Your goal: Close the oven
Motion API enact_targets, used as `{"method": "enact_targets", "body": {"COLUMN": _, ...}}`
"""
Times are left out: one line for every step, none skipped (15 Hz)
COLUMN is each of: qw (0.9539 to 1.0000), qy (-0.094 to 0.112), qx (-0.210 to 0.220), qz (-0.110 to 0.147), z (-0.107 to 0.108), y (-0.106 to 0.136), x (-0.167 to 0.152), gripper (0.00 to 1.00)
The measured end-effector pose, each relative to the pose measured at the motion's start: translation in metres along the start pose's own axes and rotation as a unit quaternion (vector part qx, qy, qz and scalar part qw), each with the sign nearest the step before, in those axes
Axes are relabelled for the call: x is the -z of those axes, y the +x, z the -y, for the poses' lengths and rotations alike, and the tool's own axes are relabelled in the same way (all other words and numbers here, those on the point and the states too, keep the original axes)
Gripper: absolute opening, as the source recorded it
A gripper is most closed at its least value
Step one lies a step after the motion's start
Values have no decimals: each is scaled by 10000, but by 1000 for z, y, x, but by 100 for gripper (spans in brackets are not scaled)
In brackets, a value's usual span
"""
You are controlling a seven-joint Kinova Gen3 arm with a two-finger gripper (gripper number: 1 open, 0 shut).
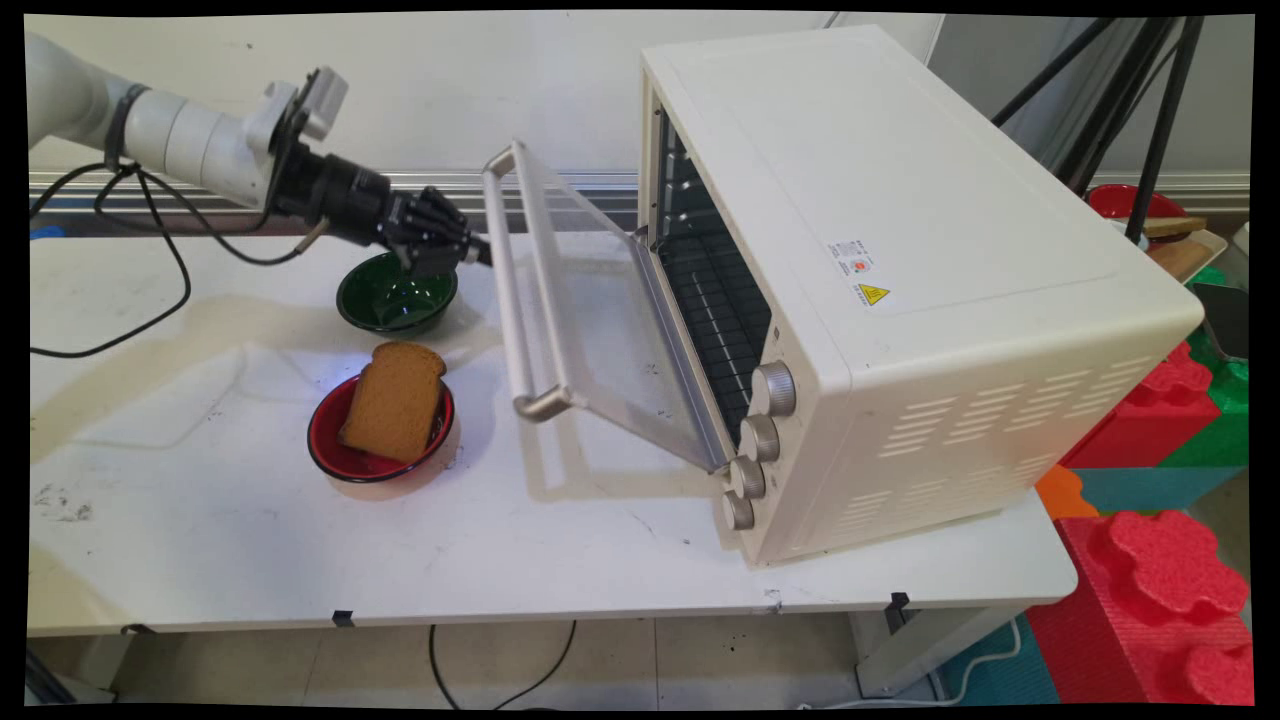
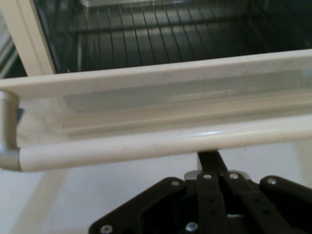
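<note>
My black gripper (image 1: 478, 252) reaches in from the left, fingers shut, with its tip against the upper part of the oven door handle (image 1: 505, 290). In the hand view the handle (image 2: 146, 146) runs across as a cream bar right over my gripper (image 2: 210, 157). The cream toaster oven (image 1: 900, 250) stands on the right of the table. Its glass door (image 1: 590, 310) hangs partly open, tilted outward. The dark wire rack (image 2: 146, 39) shows inside. Nothing is held between the fingers.
An empty green bowl (image 1: 395, 295) lies just under my hand. A red bowl (image 1: 345, 462) with a slice of brown bread (image 1: 397, 400) leaning in it sits nearer the front. Red foam blocks (image 1: 1160, 580) and black tripod legs (image 1: 1160, 110) stand off the table's right end.
</note>
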Motion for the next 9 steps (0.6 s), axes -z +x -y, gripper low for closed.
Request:
{"method": "enact_targets", "body": {"qw": 9999, "qy": 21, "qx": 6, "qz": -101, "z": 1, "y": 6, "x": 0, "gripper": 0}}
{"method": "enact_targets", "body": {"qw": 9999, "qy": 33, "qx": 8, "qz": -165, "z": 1, "y": 10, "x": -1, "gripper": 0}}
{"method": "enact_targets", "body": {"qw": 9997, "qy": 46, "qx": 12, "qz": -225, "z": 2, "y": 15, "x": -1, "gripper": 0}}
{"method": "enact_targets", "body": {"qw": 9995, "qy": 58, "qx": 15, "qz": -295, "z": 3, "y": 20, "x": -3, "gripper": 0}}
{"method": "enact_targets", "body": {"qw": 9992, "qy": 78, "qx": 24, "qz": -387, "z": 4, "y": 27, "x": -5, "gripper": 0}}
{"method": "enact_targets", "body": {"qw": 9990, "qy": 89, "qx": 30, "qz": -434, "z": 5, "y": 32, "x": -7, "gripper": 0}}
{"method": "enact_targets", "body": {"qw": 9987, "qy": 99, "qx": 47, "qz": -494, "z": 6, "y": 38, "x": -10, "gripper": 0}}
{"method": "enact_targets", "body": {"qw": 9985, "qy": 98, "qx": 59, "qz": -526, "z": 7, "y": 42, "x": -13, "gripper": 0}}
{"method": "enact_targets", "body": {"qw": 9983, "qy": 94, "qx": 78, "qz": -564, "z": 8, "y": 48, "x": -17, "gripper": 0}}
